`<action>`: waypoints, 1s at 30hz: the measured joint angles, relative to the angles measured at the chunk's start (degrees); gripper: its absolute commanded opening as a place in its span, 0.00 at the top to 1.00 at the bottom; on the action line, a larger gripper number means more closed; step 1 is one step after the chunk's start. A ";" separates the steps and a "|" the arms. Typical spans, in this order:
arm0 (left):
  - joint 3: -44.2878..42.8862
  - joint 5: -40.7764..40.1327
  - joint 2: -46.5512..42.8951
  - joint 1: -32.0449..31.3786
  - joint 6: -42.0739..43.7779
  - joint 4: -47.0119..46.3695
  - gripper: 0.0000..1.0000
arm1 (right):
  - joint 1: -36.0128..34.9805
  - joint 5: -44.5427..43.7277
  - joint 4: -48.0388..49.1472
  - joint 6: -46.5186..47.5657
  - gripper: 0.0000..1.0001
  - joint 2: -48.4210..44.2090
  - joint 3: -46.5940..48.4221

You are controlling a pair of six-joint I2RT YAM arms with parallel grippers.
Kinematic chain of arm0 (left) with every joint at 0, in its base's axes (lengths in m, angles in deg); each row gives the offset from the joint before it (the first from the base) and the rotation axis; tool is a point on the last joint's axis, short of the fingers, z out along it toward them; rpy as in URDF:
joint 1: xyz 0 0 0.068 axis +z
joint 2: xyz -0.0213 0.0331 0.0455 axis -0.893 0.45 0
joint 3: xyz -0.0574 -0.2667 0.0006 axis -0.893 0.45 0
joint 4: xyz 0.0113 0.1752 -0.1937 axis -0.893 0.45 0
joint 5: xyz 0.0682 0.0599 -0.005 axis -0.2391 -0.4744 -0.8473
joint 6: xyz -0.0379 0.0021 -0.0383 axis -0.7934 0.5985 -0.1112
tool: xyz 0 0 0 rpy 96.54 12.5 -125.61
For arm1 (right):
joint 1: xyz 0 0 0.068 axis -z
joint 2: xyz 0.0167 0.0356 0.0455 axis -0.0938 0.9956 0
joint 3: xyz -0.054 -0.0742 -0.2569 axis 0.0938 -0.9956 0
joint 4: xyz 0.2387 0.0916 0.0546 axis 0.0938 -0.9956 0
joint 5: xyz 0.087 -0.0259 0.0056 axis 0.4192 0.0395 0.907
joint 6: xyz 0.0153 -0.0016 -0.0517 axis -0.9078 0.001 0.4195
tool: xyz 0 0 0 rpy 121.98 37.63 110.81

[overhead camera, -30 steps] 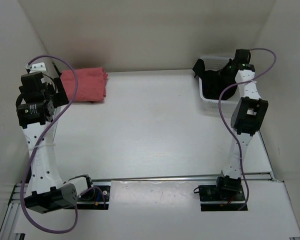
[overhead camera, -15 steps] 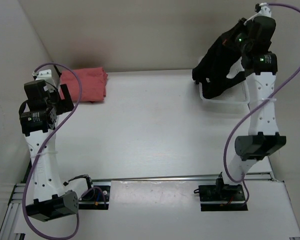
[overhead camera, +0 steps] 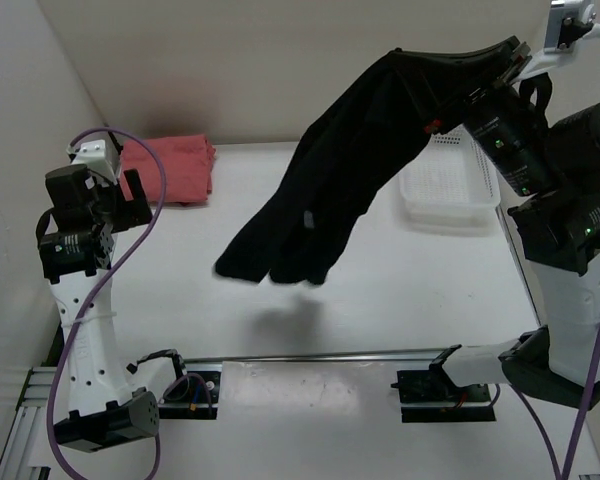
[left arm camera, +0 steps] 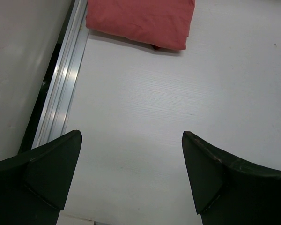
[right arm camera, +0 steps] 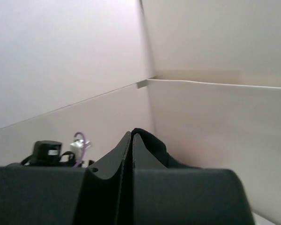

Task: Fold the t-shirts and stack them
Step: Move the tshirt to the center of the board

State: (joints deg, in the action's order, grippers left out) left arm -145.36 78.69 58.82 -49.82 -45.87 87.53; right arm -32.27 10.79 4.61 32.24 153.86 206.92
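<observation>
A black t-shirt [overhead camera: 350, 170] hangs in the air over the middle of the table, and my right gripper [overhead camera: 510, 52] is shut on its upper end, high at the back right. The right wrist view shows the fingers pressed together [right arm camera: 132, 136] with black cloth [right arm camera: 152, 146] bulging beside them. A folded salmon pink t-shirt [overhead camera: 175, 168] lies at the back left corner. A sliver of darker red cloth [left arm camera: 154, 46] shows under its near edge. My left gripper [overhead camera: 120, 190] hovers just in front of the pink t-shirt [left arm camera: 140, 21]. Its jaws [left arm camera: 131, 136] are wide open with nothing between them.
A white perforated basket [overhead camera: 450, 190] stands at the back right, below the raised arm. White walls close in the table on the left, back and right. A metal rail [left arm camera: 61, 103] runs along the table's left edge.
My right arm has pulled the black t-shirt up out of the basket and swung it high, so that it now trails left over the table. The left arm has shifted slightly.
</observation>
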 measured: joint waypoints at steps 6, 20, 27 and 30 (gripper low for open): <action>0.13 1.66 -0.02 0.00 0.00 -0.26 0.00 | -2.62 -4.15 3.65 -4.20 1.00 -1.95 -11.50; -1.33 1.60 7.41 -5.60 -0.02 4.81 0.00 | 7.74 -3.50 -18.27 -16.52 0.18 40.54 -3.15; -1.16 1.18 9.55 -24.55 -0.04 10.32 0.00 | 10.12 -2.34 -20.81 -11.61 0.18 14.23 -43.34; 1.46 3.32 9.01 -35.58 -0.02 11.54 0.00 | 9.92 0.39 -20.17 -12.33 0.18 -2.45 -62.73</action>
State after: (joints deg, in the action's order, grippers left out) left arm -143.89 82.01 67.83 -85.41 -45.90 99.07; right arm -22.35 11.18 -15.56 19.91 151.41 144.19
